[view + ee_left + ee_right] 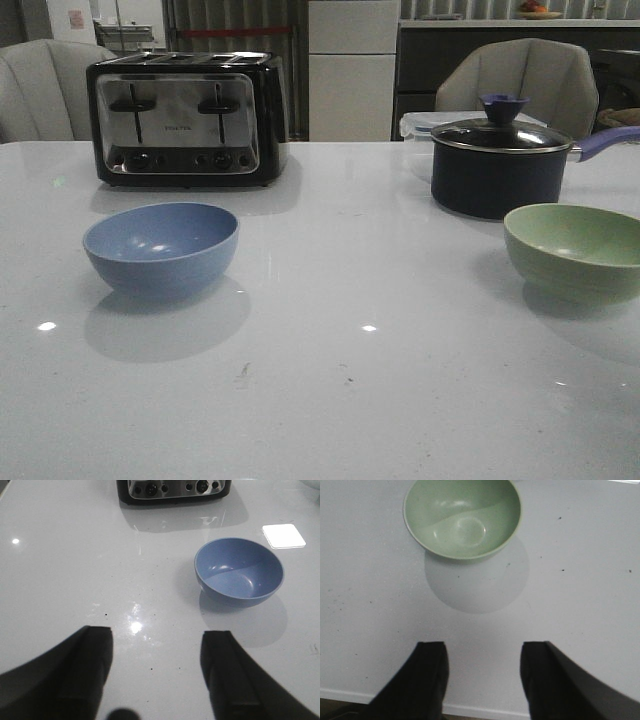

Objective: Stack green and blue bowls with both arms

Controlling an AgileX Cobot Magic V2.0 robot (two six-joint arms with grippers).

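Observation:
The dusty blue bowl [161,247] sits upright and empty on the white table, left of centre; it also shows in the left wrist view [239,571]. The pale green bowl [575,250] sits upright and empty at the right edge; it also shows in the right wrist view [462,517]. My left gripper [157,632] is open and empty, above bare table, well short of the blue bowl. My right gripper [483,647] is open and empty near the table's front edge, well short of the green bowl. Neither arm shows in the front view.
A black and chrome toaster [187,118] stands at the back left. A dark lidded saucepan [500,166] with a purple-blue handle stands at the back right, just behind the green bowl. The table's front edge [485,711] lies under the right gripper.

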